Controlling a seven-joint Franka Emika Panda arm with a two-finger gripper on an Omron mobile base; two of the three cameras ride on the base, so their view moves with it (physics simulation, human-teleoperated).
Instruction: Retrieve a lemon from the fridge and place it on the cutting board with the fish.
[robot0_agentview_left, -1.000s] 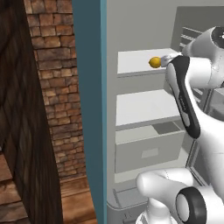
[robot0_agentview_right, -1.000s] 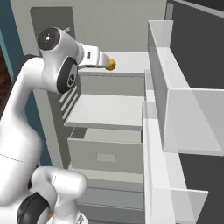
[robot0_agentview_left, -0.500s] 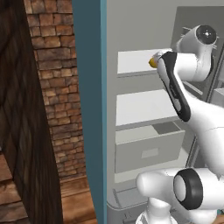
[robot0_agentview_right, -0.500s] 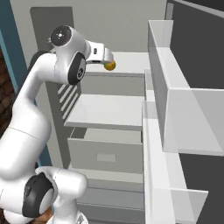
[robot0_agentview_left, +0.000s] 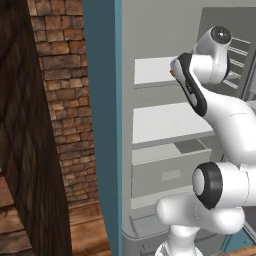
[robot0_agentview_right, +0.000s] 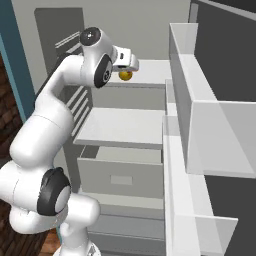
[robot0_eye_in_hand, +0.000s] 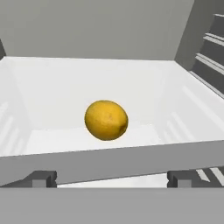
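Resting on fridge (robot0_agentview_right: 150, 30) shelf (robot0_eye_in_hand: 65, 87): lemon (robot0_eye_in_hand: 106, 120).

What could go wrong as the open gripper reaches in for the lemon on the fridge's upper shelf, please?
1. The lemon is round and sits loose on the smooth white upper shelf; a nudge from one finger of the open gripper might roll it deeper into the fridge.
2. The shelf's front edge lies between the fingertips and the fruit in the hand view, so too low an approach could strike it.
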